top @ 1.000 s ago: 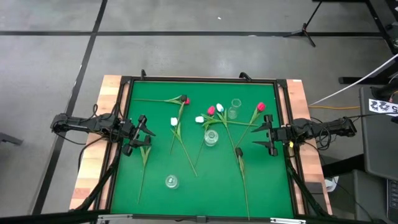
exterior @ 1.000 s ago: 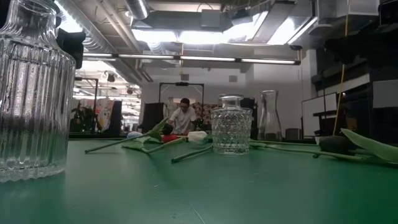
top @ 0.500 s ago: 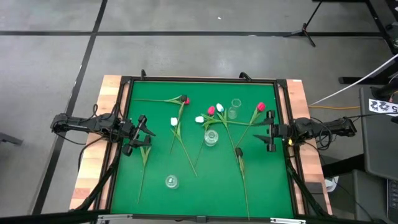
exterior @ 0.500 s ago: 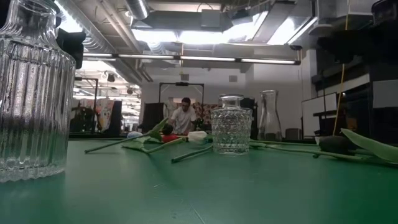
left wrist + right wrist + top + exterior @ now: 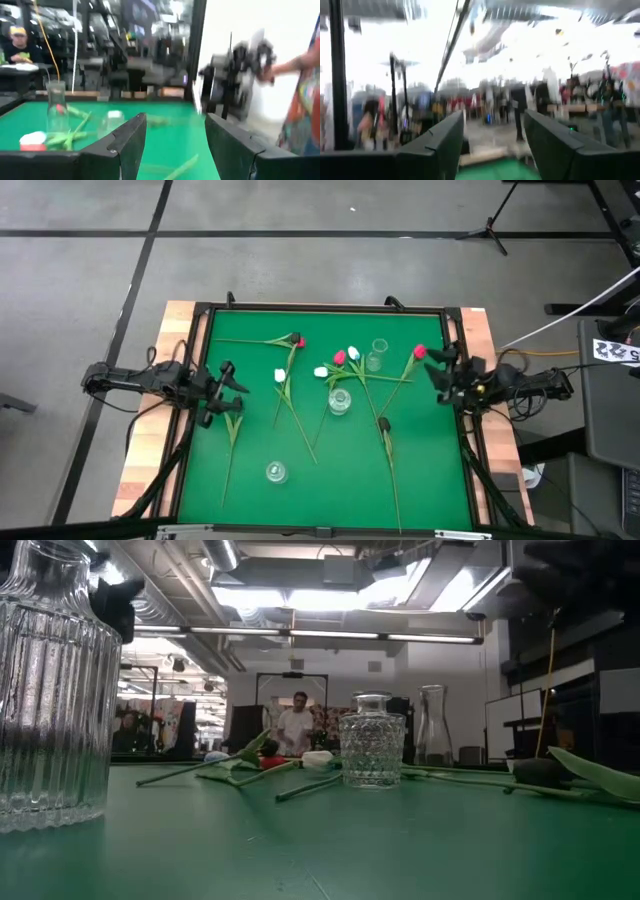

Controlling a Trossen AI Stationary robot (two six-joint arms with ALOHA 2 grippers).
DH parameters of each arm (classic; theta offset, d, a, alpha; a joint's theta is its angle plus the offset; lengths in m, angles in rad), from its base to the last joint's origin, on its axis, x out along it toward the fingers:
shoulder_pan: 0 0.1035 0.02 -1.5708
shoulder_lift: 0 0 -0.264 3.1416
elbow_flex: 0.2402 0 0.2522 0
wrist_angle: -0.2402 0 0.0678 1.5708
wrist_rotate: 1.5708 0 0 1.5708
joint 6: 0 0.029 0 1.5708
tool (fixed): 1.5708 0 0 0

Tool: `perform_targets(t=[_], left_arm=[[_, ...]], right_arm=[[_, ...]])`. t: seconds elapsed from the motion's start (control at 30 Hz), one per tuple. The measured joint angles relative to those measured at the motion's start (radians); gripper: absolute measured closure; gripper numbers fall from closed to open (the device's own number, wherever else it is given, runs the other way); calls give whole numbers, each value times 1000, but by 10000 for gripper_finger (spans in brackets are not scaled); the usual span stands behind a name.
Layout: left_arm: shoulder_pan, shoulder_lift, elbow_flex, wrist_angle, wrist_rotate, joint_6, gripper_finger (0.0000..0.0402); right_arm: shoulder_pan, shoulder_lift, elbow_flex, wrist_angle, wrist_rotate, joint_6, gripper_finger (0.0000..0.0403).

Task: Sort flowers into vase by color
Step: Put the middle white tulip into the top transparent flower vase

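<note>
Several flowers lie flat on the green mat (image 5: 330,480): pink-red heads (image 5: 300,341) (image 5: 340,358) (image 5: 419,351), white heads (image 5: 280,375) (image 5: 321,371) (image 5: 353,354), and dark heads (image 5: 385,423), all on long green stems. Three clear glass vases stand upright among them (image 5: 379,353) (image 5: 340,401) (image 5: 276,471). My left gripper (image 5: 230,387) stands open at the mat's left edge, above a flower's stem. My right gripper (image 5: 441,367) stands open at the right edge, tipped upward, near the pink-red flower (image 5: 419,351). Neither has anything between its fingers (image 5: 130,135) (image 5: 447,135).
A black frame (image 5: 320,307) borders the mat on the wooden table (image 5: 150,440). In the low view the ribbed vase (image 5: 50,690) stands close at the left, the cut-glass vase (image 5: 372,750) in the middle. A person (image 5: 297,728) is in the room behind.
My right gripper has risen and tipped its fingers upward, rolling as it went, and has swung toward the table's far edge; its wrist view now looks above the mat. My left gripper has tipped slightly upward in place. The flowers and vases have not moved.
</note>
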State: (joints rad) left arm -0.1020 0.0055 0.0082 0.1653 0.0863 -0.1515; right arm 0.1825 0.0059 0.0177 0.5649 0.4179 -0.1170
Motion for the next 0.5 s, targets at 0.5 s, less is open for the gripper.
perform_targets(t=[0.5], left_arm=[[0,0,0,773,-258,-133,202]], right_arm=[[0,112,392,-292,-42,-327,194]])
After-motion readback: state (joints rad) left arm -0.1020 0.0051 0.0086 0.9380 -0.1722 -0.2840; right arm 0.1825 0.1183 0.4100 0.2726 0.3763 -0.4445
